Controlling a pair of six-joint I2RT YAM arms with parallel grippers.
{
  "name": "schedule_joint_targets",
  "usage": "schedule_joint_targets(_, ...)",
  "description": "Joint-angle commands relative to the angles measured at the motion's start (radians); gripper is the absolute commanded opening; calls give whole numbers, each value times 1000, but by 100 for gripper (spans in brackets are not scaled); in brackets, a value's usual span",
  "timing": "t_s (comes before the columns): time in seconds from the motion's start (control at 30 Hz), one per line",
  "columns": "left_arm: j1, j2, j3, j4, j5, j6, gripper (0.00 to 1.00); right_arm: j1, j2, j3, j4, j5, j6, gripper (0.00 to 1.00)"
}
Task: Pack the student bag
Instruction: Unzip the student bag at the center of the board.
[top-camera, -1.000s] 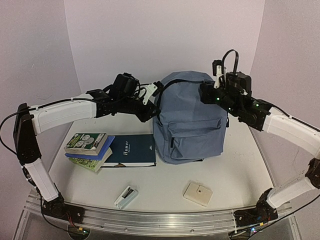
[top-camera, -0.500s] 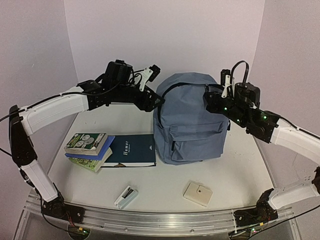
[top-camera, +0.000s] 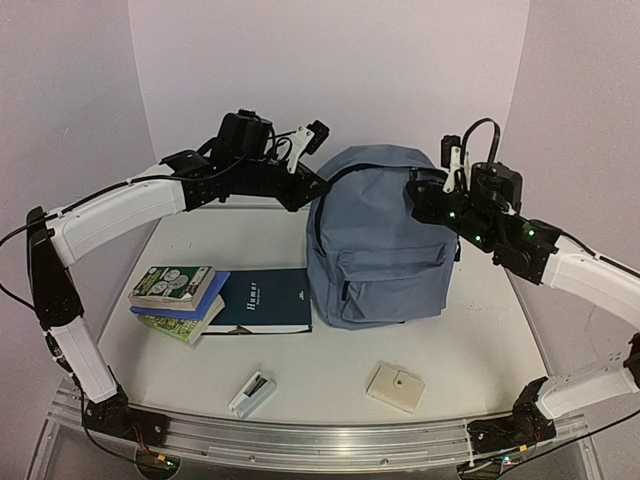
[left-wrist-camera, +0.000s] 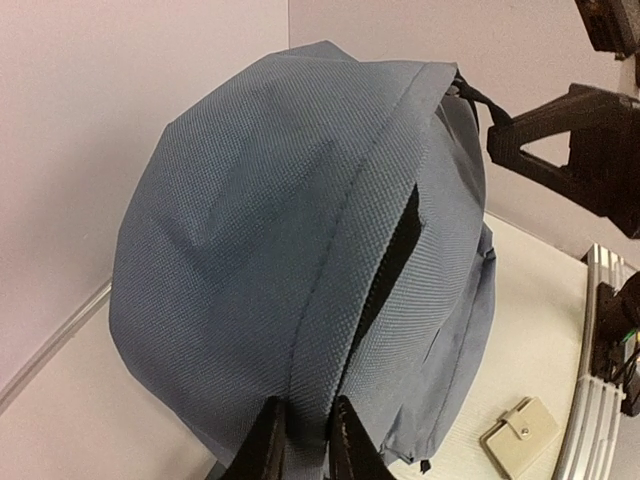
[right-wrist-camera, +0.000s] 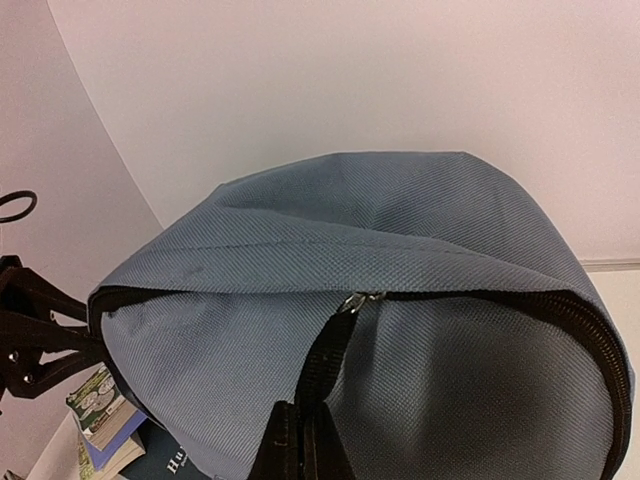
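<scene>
Your student bag (top-camera: 375, 260) stands upright on the desk (top-camera: 480, 340) between both arms; left hand (left-wrist-camera: 305, 440) pinches its top seam, right hand (right-wrist-camera: 300, 445) grips the zip strap (right-wrist-camera: 325, 365), the zip running hand to hand

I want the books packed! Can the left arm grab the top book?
Probably not yet: its fingers pinch the student bag up high. The top book lies uncovered, so letting go first should work.

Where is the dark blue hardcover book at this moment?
In the top view, the dark blue book lies flat on the table, left of centre, beside the student bag, with the stack of paperbacks overlapping its left edge.
</scene>
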Motion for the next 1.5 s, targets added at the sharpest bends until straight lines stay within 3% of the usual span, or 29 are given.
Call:
schedule_joint_targets(0.0, -3, 15, 83, -36, 25, 0, 1, 8, 49, 81, 15, -27, -10, 0)
schedule_joint_targets(0.37, 15, 39, 74, -63, 72, -23, 0, 31, 177, 190, 67, -121, 28, 0)
schedule_joint_targets(0.97, 49, 34, 86, -42, 139, -48, 0, 222, 381, 375, 86, -158, 19, 0)
schedule_joint_targets(1.27, 77, -39, 2, -3, 145, -69, 1, 259, 377, 283, 86, -109, 15, 0)
schedule_joint_targets(1.37, 80, -70, -41, -7, 137, -73, 10, 259, 339, 248, 78, -98, 20, 0)
schedule_joint_targets(1.47, 81, -109, -88, 8, 123, -75, 20, 260, 283, 230, 53, -92, 14, 17)
